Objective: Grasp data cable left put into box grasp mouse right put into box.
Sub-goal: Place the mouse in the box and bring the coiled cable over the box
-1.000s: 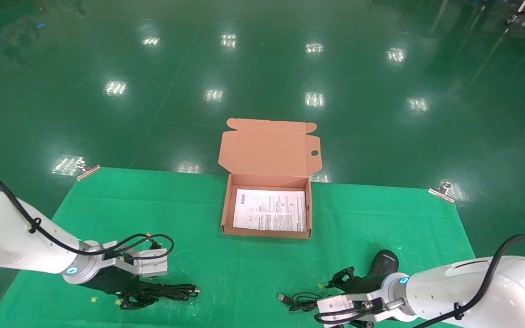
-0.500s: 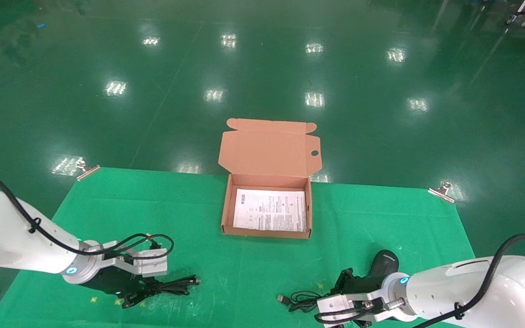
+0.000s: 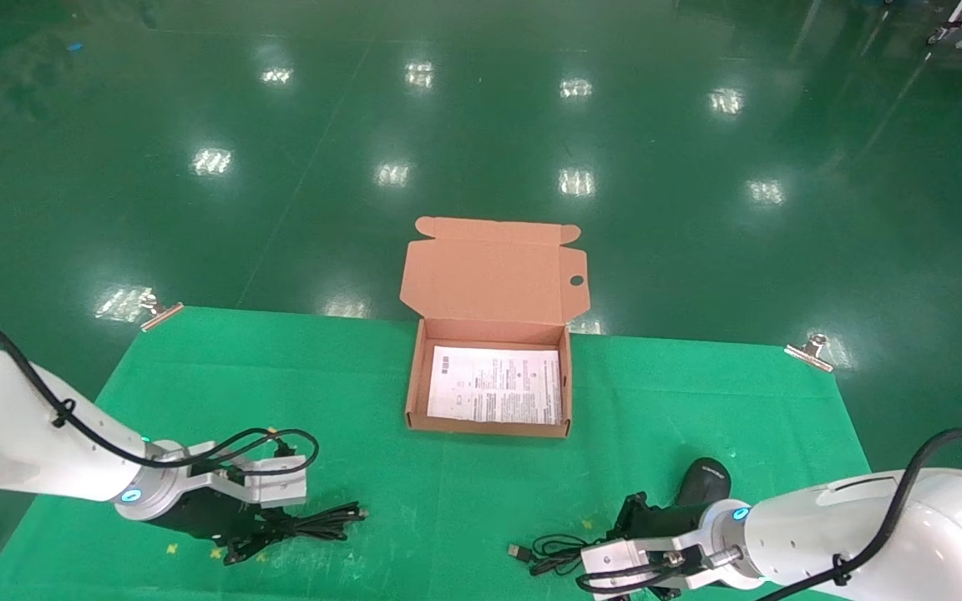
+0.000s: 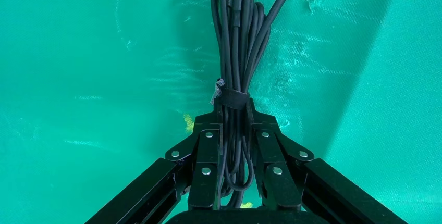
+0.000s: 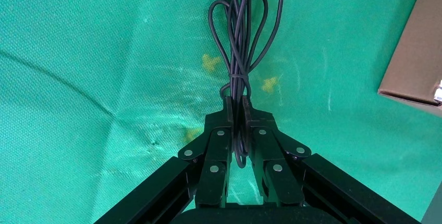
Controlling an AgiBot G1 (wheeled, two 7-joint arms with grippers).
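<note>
Left gripper (image 4: 232, 130) has just clamped the thin black tied data cable (image 4: 237, 41). Right gripper (image 5: 237, 120) pinches the mouse's thin black cord (image 5: 242, 31), seemingly lifting; black oval mouse (image 3: 702, 477) beside it. Brown cardboard box (image 3: 412, 392) waits open.

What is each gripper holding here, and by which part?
Left gripper clamps the data cable near its tie. Right gripper pinches the mouse's cord bundle.

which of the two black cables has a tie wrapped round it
The data cable, clamped in the left gripper: a dark band binds its strands. The mouse's cord, pinched by the right gripper, hangs in loose loops.
</note>
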